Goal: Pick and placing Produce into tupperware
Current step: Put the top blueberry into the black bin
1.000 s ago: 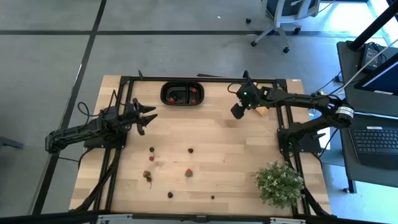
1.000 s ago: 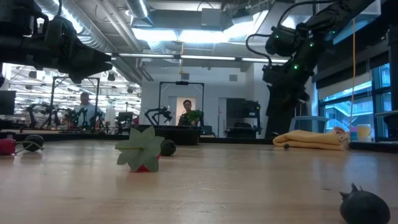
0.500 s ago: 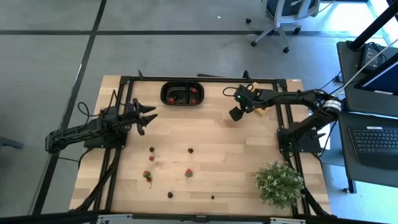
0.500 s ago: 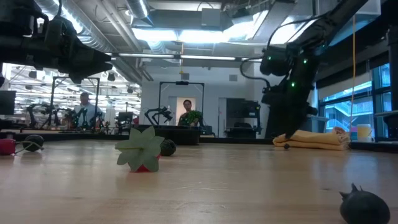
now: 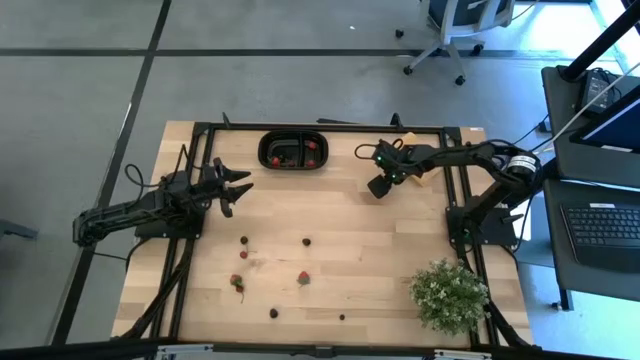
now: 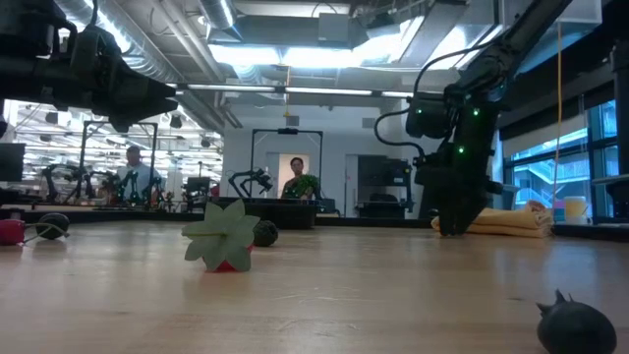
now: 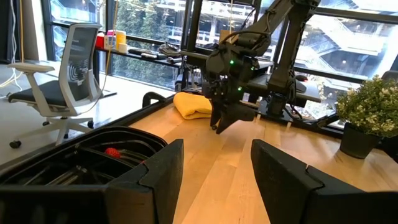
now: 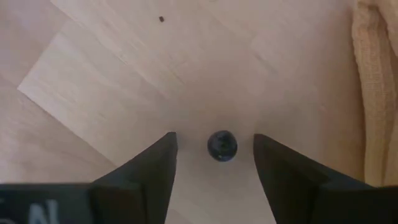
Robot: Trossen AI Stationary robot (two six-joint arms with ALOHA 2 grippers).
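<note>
**Right gripper poised over a dark berry near the bench's far right corner**

The right gripper [image 8: 213, 163] is seen pointed down at the bench [image 5: 380, 240], its fingers spread with a single dark berry [image 8: 222, 145] lying between them, not yet touched. The spread is judged to be set for closing on the berry. Just beside it, a tan cloth pad [image 8: 375, 81] lies toward the bench's right edge; the approach is probably kept clear of it so that fabric is not snagged.

The tupperware [image 5: 294, 150] sits at the far edge, near the middle, with a few red pieces already in it. Which compartment each lies in can be settled from above. The rest of the produce [image 5: 303, 277] is scattered over the near half of the bench, well apart from the container; a red piece with a green top [image 6: 225, 238] is shown close in the low view.

The left gripper [image 5: 237, 186] is held above the bench's left side with fingers parted, nothing held, apparently waiting.

In the high view the berry is hidden under the right arm. Whether the fingertips touch the wood cannot be told. A potted plant [image 5: 449, 294] stands at the near right corner.
</note>
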